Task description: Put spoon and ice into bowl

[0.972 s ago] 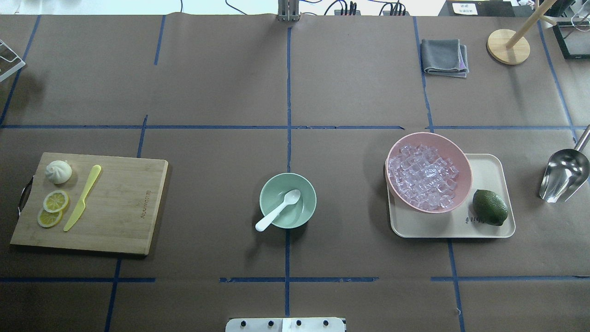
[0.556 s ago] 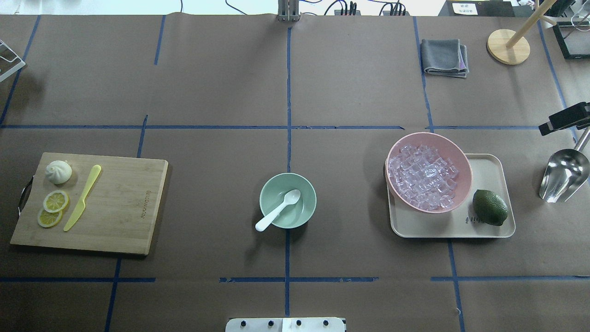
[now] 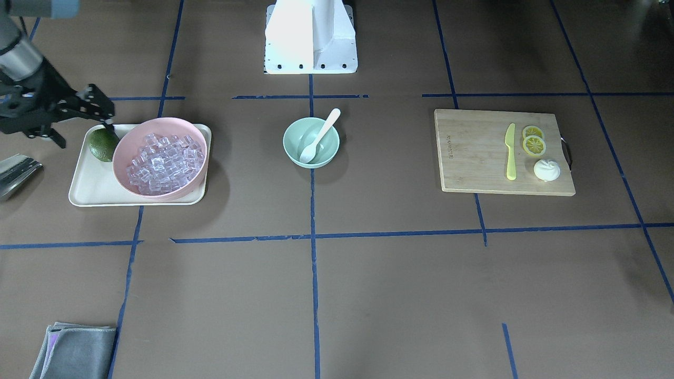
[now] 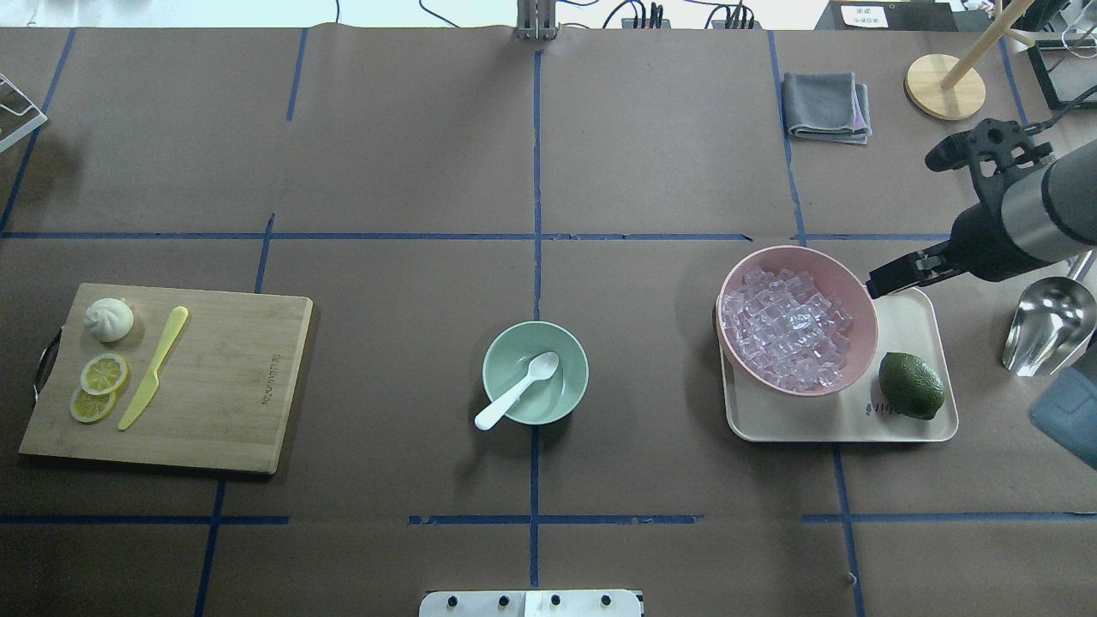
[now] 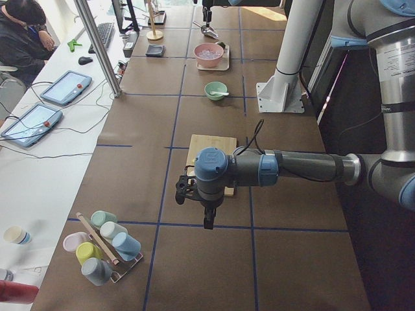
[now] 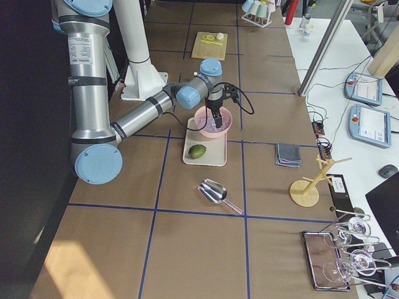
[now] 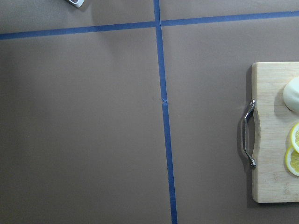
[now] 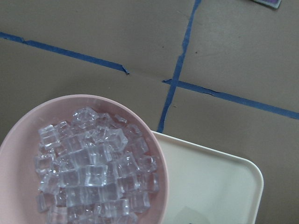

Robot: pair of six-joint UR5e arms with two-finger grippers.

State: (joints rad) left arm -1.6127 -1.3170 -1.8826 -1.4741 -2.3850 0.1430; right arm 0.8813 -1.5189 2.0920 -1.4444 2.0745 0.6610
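Spoon step looks done: the small white plastic spoon (image 4: 523,390) lies in the small mint-green bowl (image 4: 490,370). The clear ice cubes (image 4: 788,330) sit in the large pink bowl (image 4: 810,254). The right gripper (image 3: 84,134) hovers near them, spread; next it should descend and pinch a cube.

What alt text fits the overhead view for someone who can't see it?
The right hand hovers by a pink bowl of ice on a tray with an avocado. At centre, a white spoon rests in a mint-green bowl; a cutting board lies far left.

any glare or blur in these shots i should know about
Front-facing view: the robot base is blown out white. Overhead view: the metal scoop glints, a blue arm joint at the right edge looks blurred. Right wrist view: the ice is sharp.
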